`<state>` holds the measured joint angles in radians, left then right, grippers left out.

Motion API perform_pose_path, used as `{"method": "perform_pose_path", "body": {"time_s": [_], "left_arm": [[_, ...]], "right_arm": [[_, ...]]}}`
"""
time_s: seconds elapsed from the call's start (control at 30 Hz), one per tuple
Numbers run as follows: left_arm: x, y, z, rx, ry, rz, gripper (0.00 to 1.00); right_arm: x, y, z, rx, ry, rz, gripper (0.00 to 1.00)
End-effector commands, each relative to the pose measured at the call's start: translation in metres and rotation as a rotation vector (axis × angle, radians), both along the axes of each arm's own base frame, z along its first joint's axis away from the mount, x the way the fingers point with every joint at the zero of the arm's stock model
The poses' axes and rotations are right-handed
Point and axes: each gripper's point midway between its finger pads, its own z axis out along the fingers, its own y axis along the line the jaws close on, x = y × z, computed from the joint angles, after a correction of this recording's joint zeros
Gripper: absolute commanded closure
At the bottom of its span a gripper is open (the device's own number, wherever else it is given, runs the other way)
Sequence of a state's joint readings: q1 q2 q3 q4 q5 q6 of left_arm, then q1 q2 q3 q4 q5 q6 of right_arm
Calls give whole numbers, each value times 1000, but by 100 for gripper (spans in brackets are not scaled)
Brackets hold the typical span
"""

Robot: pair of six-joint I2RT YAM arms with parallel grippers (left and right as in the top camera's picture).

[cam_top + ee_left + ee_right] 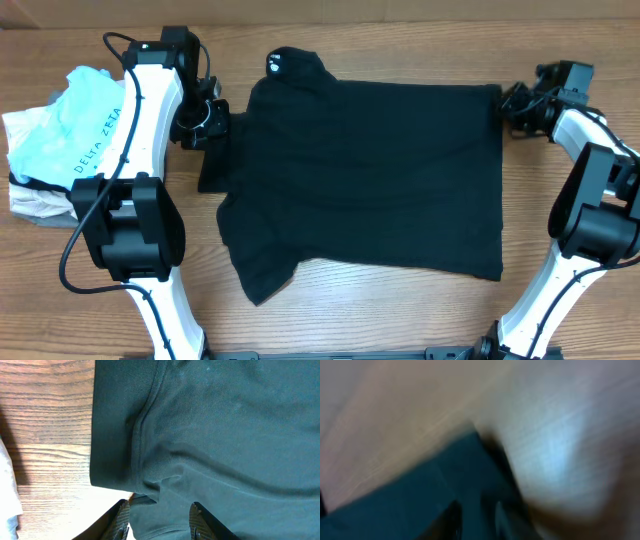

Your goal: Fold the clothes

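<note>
The clothes, a black short-sleeved shirt (370,170), lie spread flat across the middle of the table, with a small white neck label (274,64) at the top left. My left gripper (213,122) is at the shirt's left sleeve. In the left wrist view its fingers (160,522) stand apart with the shirt's (225,435) seamed cloth between them, and a strip of table shows beside the left pad. My right gripper (510,105) is at the shirt's upper right corner. The right wrist view is blurred: dark cloth (410,505) lies around the fingers (477,515), whose gap is unclear.
A light-blue shirt with "DELTA ZETA" lettering (75,120) lies heaped on white and grey garments (35,205) at the table's left edge, just left of my left arm. Bare wooden table (400,320) shows in front of the black shirt.
</note>
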<state>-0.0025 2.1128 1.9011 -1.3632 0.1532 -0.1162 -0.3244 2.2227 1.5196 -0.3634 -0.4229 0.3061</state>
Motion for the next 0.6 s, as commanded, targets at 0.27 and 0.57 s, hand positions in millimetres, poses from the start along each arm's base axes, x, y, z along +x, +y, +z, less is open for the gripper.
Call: {"method": "perform_pose_path", "body": {"time_s": [0.27,0.57], "left_arm": [[6,-2,4,4,-29,-45,57],[5,-2,4,3,-31,-90,58]], "right_arm": [[-28,-50,-7,-259,168,-181,95],[-28,-48,59,-57,42,-123,69]]}}
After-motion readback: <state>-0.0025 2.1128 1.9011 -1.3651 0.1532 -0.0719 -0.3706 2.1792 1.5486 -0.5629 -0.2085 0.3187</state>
